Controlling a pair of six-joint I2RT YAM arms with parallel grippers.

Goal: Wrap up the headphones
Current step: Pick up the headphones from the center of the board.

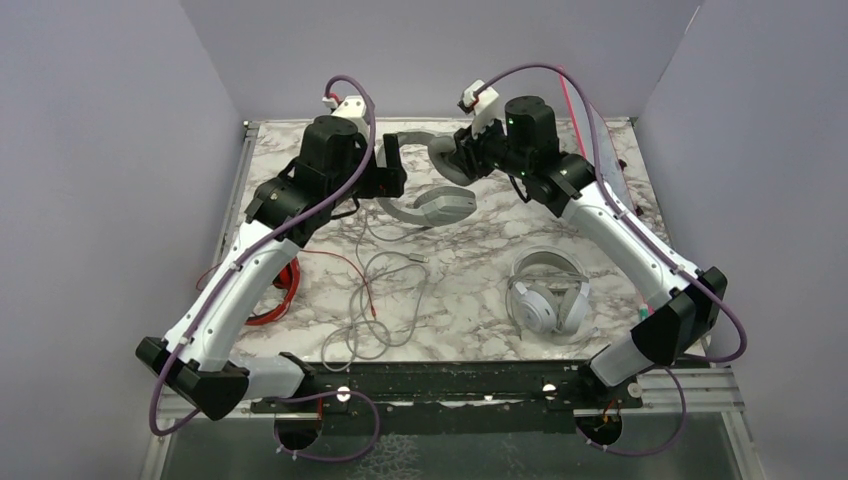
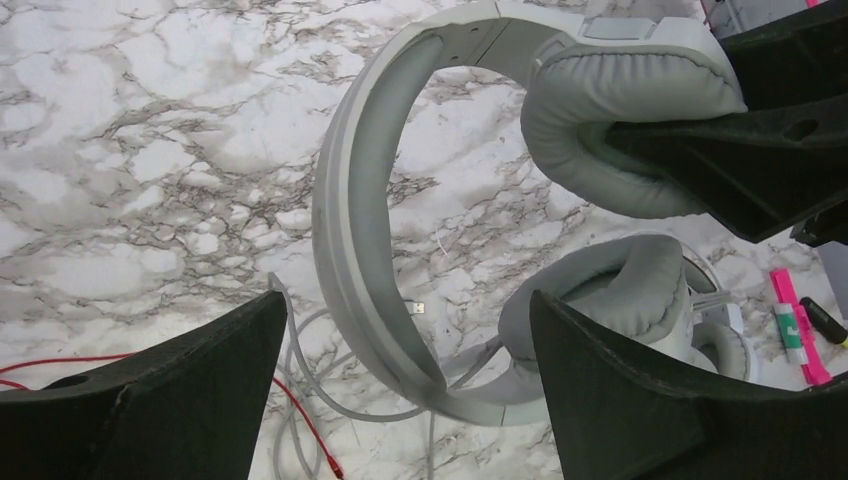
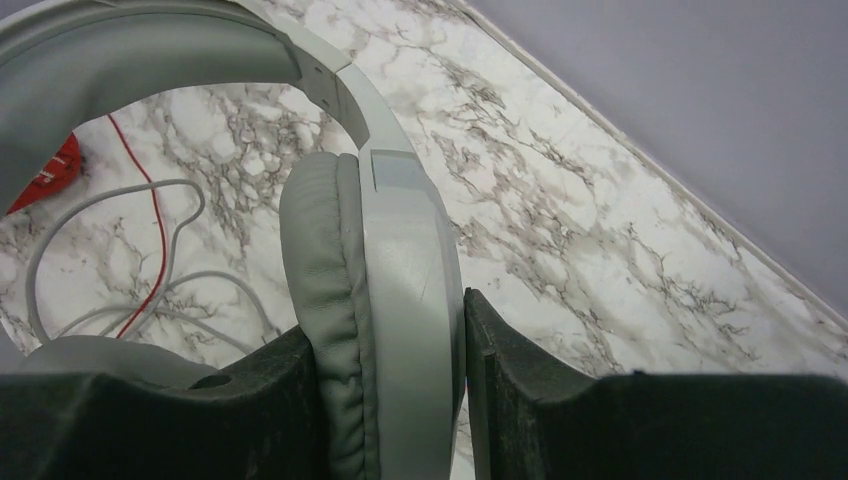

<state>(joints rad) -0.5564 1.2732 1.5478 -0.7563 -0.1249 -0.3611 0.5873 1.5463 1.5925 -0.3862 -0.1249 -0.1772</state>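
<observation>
The light grey headphones (image 1: pixel 420 208) hang tilted over the far middle of the table. My right gripper (image 3: pixel 390 330) is shut on their upper ear cup (image 3: pixel 370 300), one finger on the pad and one on the shell. The lower ear cup (image 2: pixel 620 300) hangs well above the marble. My left gripper (image 2: pixel 408 300) is open, and the headband (image 2: pixel 345 230) runs just beyond the gap between its fingers. Thin grey cable (image 1: pixel 375 300) loops loosely on the table. White-silver headphones (image 1: pixel 548 295) lie at the right. Red headphones (image 1: pixel 283 292) lie mostly hidden under my left arm, and their red cable (image 1: pixel 345 262) crosses the grey one.
Purple walls close in the table on three sides. Pink and green markers (image 2: pixel 795 325) lie by the right edge, near the right arm's elbow. A thin red rod (image 1: pixel 572 105) leans at the back right. Both grippers (image 1: pixel 392 168) (image 1: pixel 462 155) are close together at the far centre.
</observation>
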